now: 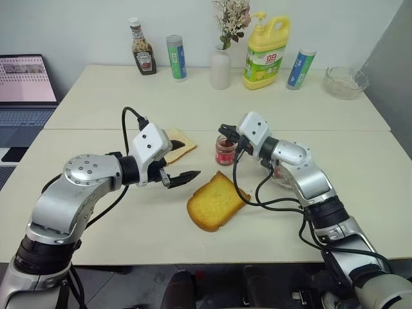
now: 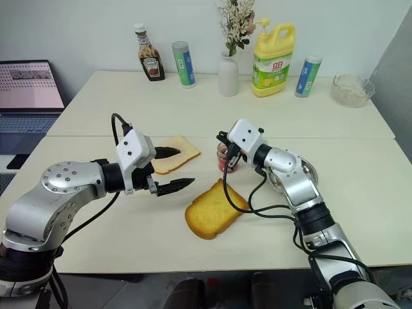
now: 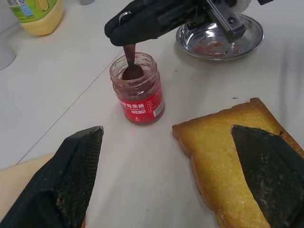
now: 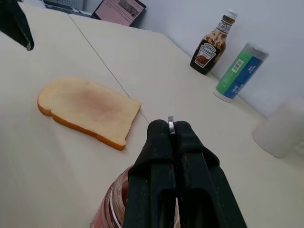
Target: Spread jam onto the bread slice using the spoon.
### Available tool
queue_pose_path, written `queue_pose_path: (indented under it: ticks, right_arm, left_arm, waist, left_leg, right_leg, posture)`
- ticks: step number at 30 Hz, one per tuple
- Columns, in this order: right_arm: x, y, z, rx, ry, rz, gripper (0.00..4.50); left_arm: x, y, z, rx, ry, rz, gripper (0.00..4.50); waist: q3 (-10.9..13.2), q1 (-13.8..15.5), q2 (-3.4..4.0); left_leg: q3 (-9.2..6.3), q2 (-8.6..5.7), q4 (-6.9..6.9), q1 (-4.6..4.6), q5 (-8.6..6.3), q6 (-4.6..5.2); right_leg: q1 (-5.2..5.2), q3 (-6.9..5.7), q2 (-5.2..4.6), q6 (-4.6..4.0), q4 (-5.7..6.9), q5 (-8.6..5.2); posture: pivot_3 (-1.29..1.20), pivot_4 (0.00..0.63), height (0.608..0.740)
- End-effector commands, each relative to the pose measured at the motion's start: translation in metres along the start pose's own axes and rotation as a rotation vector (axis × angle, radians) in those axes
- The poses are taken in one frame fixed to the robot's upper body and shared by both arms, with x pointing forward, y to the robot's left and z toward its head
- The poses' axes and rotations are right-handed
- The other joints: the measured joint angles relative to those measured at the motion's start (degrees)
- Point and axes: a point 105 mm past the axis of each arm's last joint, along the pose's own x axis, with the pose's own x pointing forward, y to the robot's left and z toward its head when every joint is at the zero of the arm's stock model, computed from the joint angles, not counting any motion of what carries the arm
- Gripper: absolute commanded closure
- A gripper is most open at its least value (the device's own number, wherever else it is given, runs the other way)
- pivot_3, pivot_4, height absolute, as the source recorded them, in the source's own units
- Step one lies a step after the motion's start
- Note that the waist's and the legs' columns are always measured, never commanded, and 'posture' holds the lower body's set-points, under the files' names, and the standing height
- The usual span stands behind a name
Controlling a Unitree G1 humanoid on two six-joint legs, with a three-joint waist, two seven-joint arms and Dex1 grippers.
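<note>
Left wrist view: right gripper, jaws clamped on the spoon, dips its bowl into the jam; left gripper gapes empty beside the bread slice.

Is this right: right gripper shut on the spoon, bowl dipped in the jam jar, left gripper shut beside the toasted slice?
Not quite. The left gripper is open, not shut: the left wrist view shows its two fingers spread wide apart, holding nothing. The rest stands: the right gripper is shut on the spoon, its bowl down in the jam jar, with the toasted slice nearby.
</note>
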Motion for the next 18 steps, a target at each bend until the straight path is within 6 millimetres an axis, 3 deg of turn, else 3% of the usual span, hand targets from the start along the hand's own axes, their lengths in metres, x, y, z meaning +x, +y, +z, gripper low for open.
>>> queue_pose_path:
  ticks: [1, 7, 18]
  right_arm:
    - [-0.001, -0.001, -0.004, 0.104, 0.009, -0.03, 4.44]
    - [0.002, -0.003, -0.005, 0.369, 0.028, -0.075, 4.44]
    - [0.001, -0.015, -0.011, 0.681, 0.055, -0.18, 4.44]
  left_arm:
    - [0.001, 0.0, 0.01, 0.044, -0.027, -0.002, 0.0]
    - [0.001, -0.001, 0.01, 0.045, -0.026, -0.004, 0.0]
    - [0.002, -0.001, 0.01, 0.048, -0.025, -0.003, 0.0]
  waist:
    - [0.0, 0.0, 0.0]
    - [0.0, 0.0, -0.02]
    - [0.0, 0.0, -0.02]
  left_leg:
    - [-0.01, 0.0, 0.0, 0.0, 0.0, 0.0]
    - [-0.02, 0.01, 0.02, 0.03, 0.0, 0.0]
    - [-0.02, 0.0, 0.02, 0.04, 0.0, 0.0]
  right_leg:
    - [0.01, -0.01, 0.0, 0.0, 0.0, 0.0]
    - [0.04, -0.01, 0.0, -0.01, 0.04, 0.0]
    - [0.04, -0.01, 0.0, -0.01, 0.06, 0.0]
  posture:
    - [0.0, 0.15, 0.74]
    - [0.0, 0.15, 0.74]
    - [0.0, 0.15, 0.74]
